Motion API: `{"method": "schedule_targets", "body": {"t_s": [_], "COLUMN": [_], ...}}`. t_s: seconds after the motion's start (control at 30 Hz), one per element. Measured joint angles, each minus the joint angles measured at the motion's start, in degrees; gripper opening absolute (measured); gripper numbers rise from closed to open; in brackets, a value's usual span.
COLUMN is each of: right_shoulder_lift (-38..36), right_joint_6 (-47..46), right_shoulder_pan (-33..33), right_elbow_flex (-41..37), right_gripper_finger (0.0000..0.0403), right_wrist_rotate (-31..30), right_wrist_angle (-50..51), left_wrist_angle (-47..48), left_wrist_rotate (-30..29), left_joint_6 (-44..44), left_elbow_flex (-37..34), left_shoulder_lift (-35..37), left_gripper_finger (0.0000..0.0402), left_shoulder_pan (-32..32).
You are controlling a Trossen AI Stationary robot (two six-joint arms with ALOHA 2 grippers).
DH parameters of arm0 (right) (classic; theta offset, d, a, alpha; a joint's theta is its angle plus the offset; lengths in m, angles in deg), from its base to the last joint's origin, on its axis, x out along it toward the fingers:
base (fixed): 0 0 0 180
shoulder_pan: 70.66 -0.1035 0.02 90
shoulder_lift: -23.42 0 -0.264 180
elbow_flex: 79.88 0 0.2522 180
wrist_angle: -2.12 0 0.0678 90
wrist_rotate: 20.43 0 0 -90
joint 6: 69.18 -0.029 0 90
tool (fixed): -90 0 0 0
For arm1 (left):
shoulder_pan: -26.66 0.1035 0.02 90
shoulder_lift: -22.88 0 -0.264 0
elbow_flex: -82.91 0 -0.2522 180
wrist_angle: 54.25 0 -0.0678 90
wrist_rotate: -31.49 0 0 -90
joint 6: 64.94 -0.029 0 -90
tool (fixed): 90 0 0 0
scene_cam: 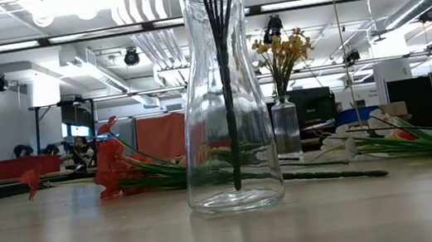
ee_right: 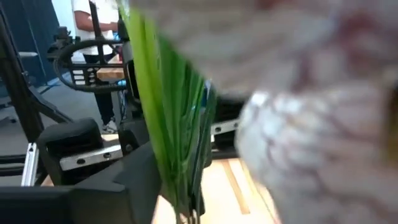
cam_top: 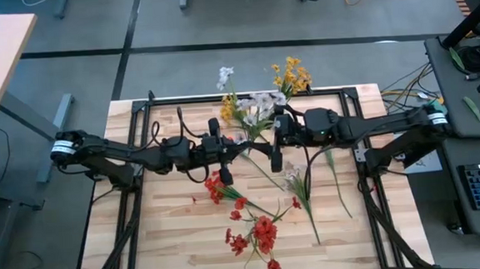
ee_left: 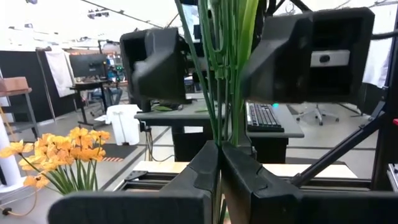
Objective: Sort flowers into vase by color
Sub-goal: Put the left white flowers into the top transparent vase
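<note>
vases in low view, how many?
2: a clear glass vase up front with stems standing in it, and a smaller vase behind holding yellow flowers. Others may be hidden.

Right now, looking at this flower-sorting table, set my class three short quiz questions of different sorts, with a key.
1. True or false: the left gripper is shut on green stems.
2. Which colour are the flowers in the far vase? A red, B yellow, C blue.
3. Fill in: the loose flowers nearest the table's front edge are ____.

Key: 1 true; 2 B; 3 red.
</note>
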State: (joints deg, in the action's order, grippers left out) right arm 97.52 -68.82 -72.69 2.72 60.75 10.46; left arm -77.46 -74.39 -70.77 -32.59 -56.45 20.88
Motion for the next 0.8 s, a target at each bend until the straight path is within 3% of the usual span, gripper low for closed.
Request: {"method": "schedule_targets", "body": {"t_s": [0.33, 0.5, 0.8], "right_shoulder_lift": [0.38, 0.23, -2.87], "right_joint_6": [0.92, 1.07, 2.04], "right_shoulder_pan": [0.04, 0.31, 5.45], "right_elbow_flex": [0.00, 0.00, -2.37], "right_gripper_finger": [0.0027, 0.0014, 0.0010], "right_wrist_rotate": [0.35, 0.32, -0.29], "right_wrist_angle": [-0.02, 0.03, 2.48], "left_wrist_angle": [-0.08, 0.99, 12.67], "left_wrist_rotate": [-0.23, -0.28, -2.89], "left_joint_6": [-0.82, 0.53, 1.98], "left_elbow_flex": [0.15, 0.17, 0.24], "left_shoulder_lift": [0.06, 0.89, 8.02], "left_gripper_finger": [0.0000, 0.0014, 0.0126], "left_shoulder_pan": [0.11, 0.11, 0.28]}}
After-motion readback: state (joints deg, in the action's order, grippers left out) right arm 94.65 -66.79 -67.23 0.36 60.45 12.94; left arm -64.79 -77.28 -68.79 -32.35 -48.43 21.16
